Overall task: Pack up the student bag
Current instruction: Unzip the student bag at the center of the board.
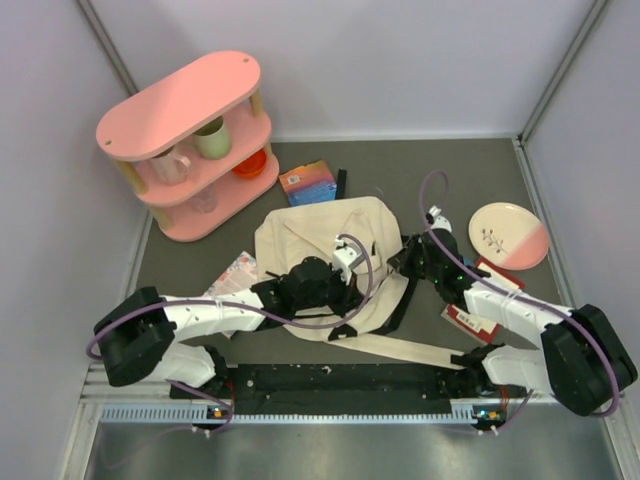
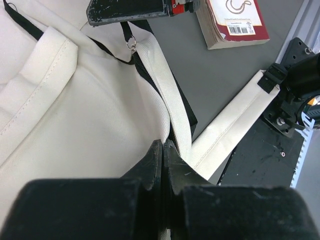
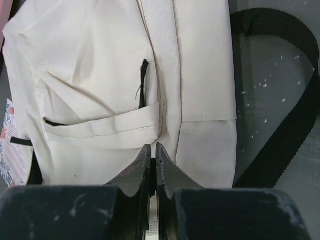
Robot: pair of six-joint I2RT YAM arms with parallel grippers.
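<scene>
One large thing governs this step: the student bag (image 1: pixel 310 235) lies flat and slack in the middle of the desk (image 1: pixel 420 170), with no mouth showing open, so I judge the job in hand is to get it open. Its long strap (image 2: pixel 235 120) trails toward the near edge by the right arm's base and should be kept out from under the arms. A red-and-white book (image 1: pixel 480 300) waits just beside the bag toward the right edge, and a thinner booklet (image 1: pixel 235 272) lies toward the left. The left pincer (image 2: pixel 163 146) and right pincer (image 3: pixel 152 148) are both closed over the cloth. Whether either nips a fold I cannot tell. It would be best to pin the cloth with one and draw the small zip ring (image 2: pixel 131 44) slowly with the other.
</scene>
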